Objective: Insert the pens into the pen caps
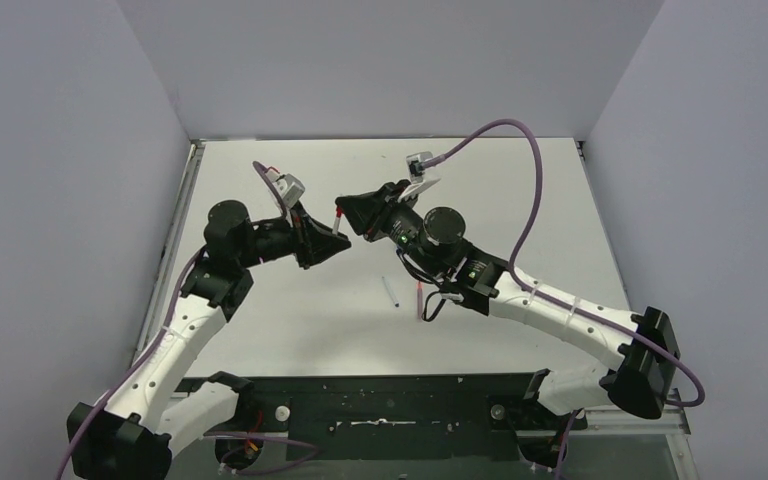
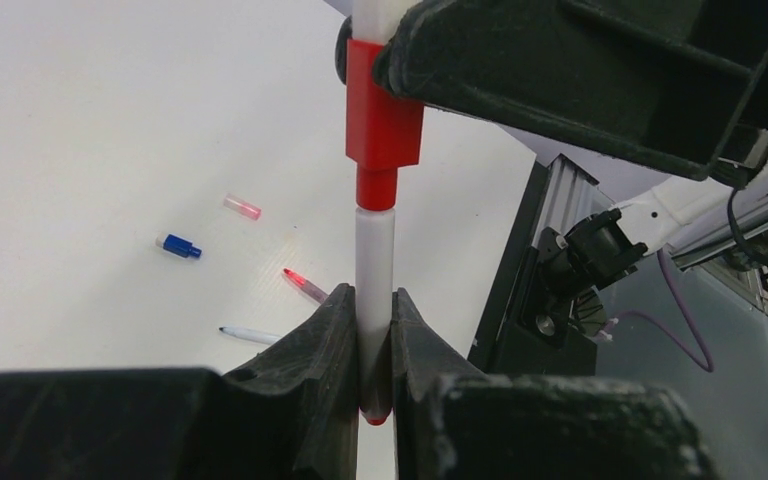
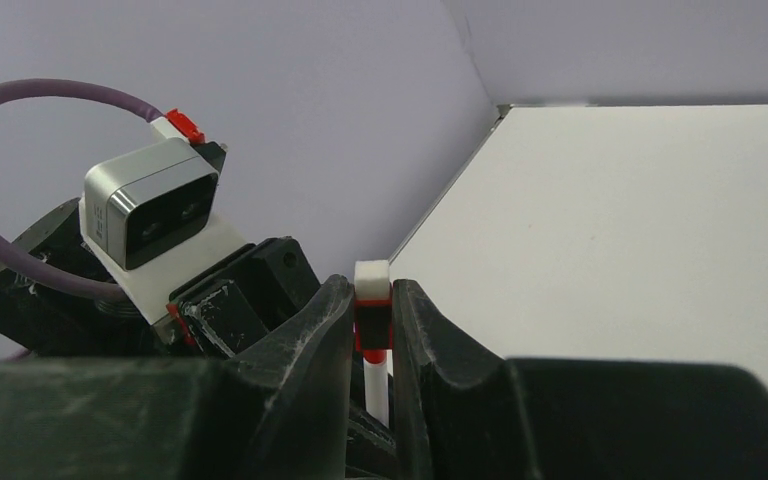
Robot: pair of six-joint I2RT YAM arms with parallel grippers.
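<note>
Midair capping of pen 1 of 3, above the middle of the counter, a little toward its far edge. Left claw clamped tight on the whitish barrel of the red-tipped pen. Right claw pinched shut on the red cap, in line with the pen and meeting its tip. Apparently started onto the tip; fully seated or not, cannot tell. Judged next: a straight push along the barrel with both grips firm and no tilt, then release by 1 claw. Shown only by the left wrist view: pink cap, blue cap, pinkish-red pen and blue-tipped pen, all loose on the counter and apart from one another. From above, just those 2 pens near the counter's middle, toward the near edge; caps not made out. From the right wrist, only the cap between the fingers, with white barrel below.
</note>
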